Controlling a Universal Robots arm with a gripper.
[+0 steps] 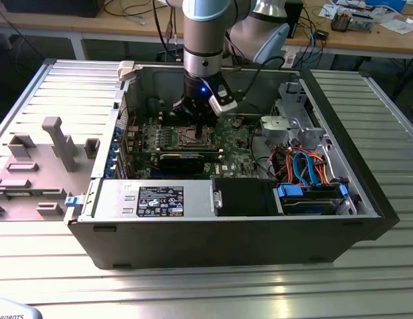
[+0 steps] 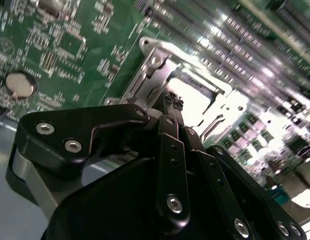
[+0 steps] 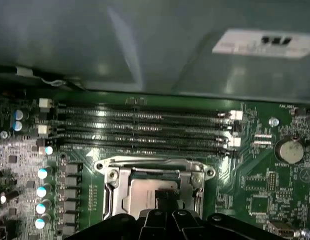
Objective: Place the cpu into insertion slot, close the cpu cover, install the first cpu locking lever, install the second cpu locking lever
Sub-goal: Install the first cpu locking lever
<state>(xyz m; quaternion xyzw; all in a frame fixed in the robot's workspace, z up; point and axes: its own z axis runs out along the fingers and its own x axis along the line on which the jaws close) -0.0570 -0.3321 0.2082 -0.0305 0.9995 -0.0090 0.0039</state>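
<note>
Hanging over the green motherboard [image 1: 193, 139] inside the open computer case [image 1: 226, 232], the gripper [image 2: 170, 102] sits just above the insertion slot [image 3: 155, 187]. Its fingers are narrowed together, empty. The cpu cover [image 3: 120, 190] lies closed over the cpu [image 3: 150, 192].

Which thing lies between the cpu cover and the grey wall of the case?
In the first wrist view, four long black memory slots on the green board lie between the cpu cover and the grey case wall.
</note>
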